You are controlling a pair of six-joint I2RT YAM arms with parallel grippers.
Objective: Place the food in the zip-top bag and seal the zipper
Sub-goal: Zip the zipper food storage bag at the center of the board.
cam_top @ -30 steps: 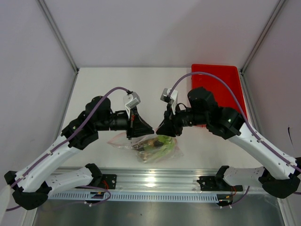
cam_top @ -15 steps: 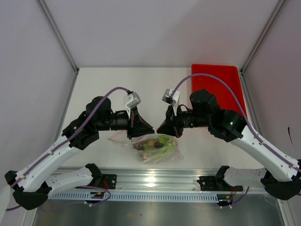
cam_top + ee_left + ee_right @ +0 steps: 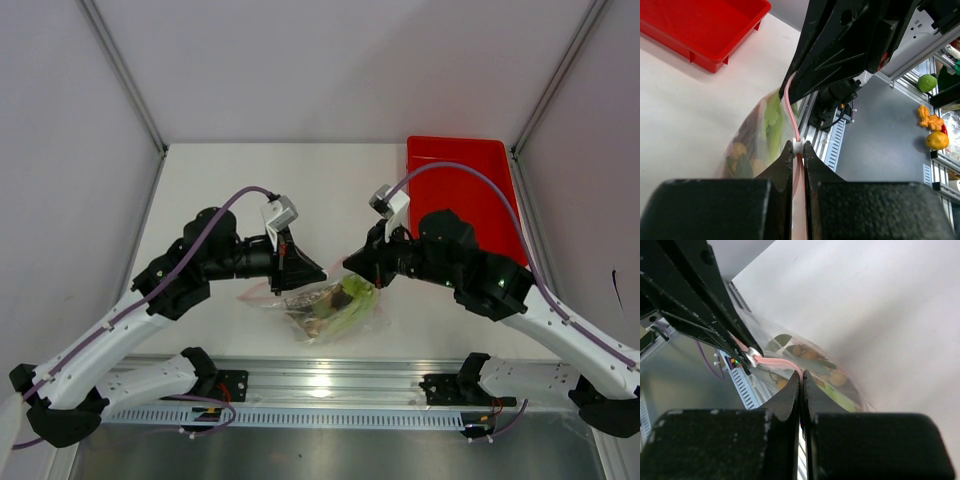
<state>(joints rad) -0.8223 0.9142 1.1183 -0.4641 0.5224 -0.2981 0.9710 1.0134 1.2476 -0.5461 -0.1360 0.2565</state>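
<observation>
The clear zip-top bag (image 3: 325,308) hangs stretched between my two grippers above the table's near edge. Through its plastic I see the food (image 3: 340,300): green stalk, yellowish grapes and a dark wedge (image 3: 812,356). My left gripper (image 3: 798,145) is shut on the white slider tab (image 3: 798,146) of the pink zipper (image 3: 790,112). The right gripper (image 3: 801,374) is shut on the zipper strip (image 3: 777,361) a short way along from the slider (image 3: 754,359). In the top view the left gripper (image 3: 318,274) and right gripper (image 3: 352,266) stand tip to tip.
A red tray (image 3: 470,185) lies at the back right of the white table, behind the right arm, and also shows in the left wrist view as the red tray (image 3: 700,25). The aluminium rail (image 3: 320,385) with both arm bases runs along the near edge.
My right gripper has closed on the zipper strip and drawn back to the right. The bag's top edge has risen and pulled taut. The left gripper has stayed put.
</observation>
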